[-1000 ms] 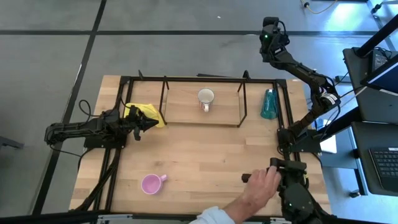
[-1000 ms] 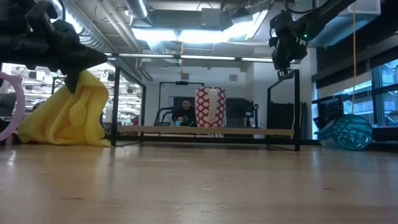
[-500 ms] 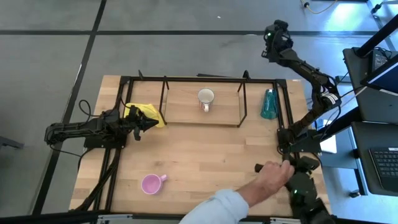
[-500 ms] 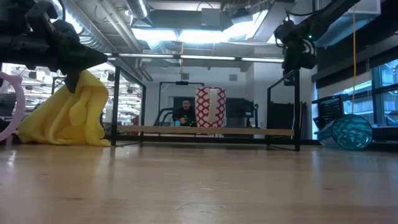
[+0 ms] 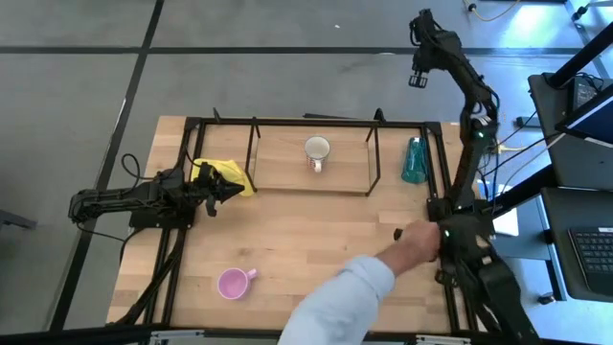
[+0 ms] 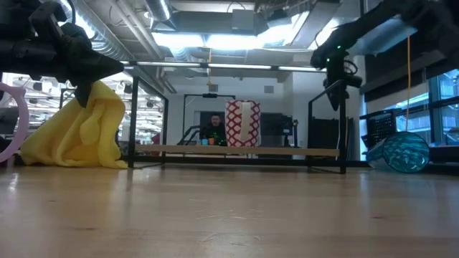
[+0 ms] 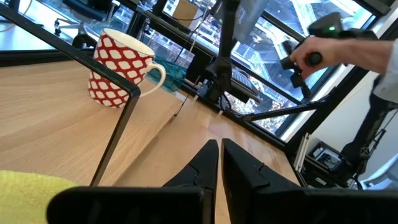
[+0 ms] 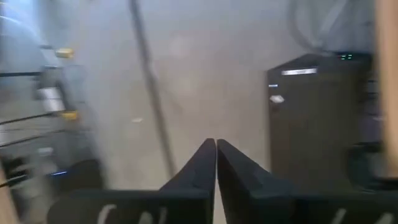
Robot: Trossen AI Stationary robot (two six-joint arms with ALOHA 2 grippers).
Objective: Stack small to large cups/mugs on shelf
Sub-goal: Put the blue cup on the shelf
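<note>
The white mug with red pattern (image 5: 317, 150) stands upright on the shelf's wood board (image 5: 278, 165); it also shows in the left wrist view (image 7: 118, 68). The teal tumbler (image 5: 414, 160) lies on its side on the table, right of the shelf. The pink mug (image 5: 233, 283) stands on the table near its front edge. My left gripper (image 5: 227, 189) is shut and empty, over the table beside the yellow cloth (image 5: 224, 173). My right gripper (image 5: 420, 79) is shut and empty, raised high beyond the table's far edge.
A person's arm reaches in from the near edge, its hand (image 5: 416, 245) on the handle of a separate hand-guided arm at the table's right side. Black frame rods (image 5: 375, 153) stand around the shelf. Bare tabletop (image 5: 316, 240) lies between shelf and pink mug.
My right arm has moved, and its gripper has come down, back toward the table's far edge and a little to the right. The person's hand on the separate hand-guided arm has moved toward the far edge with it. My left arm and the cups have kept still.
</note>
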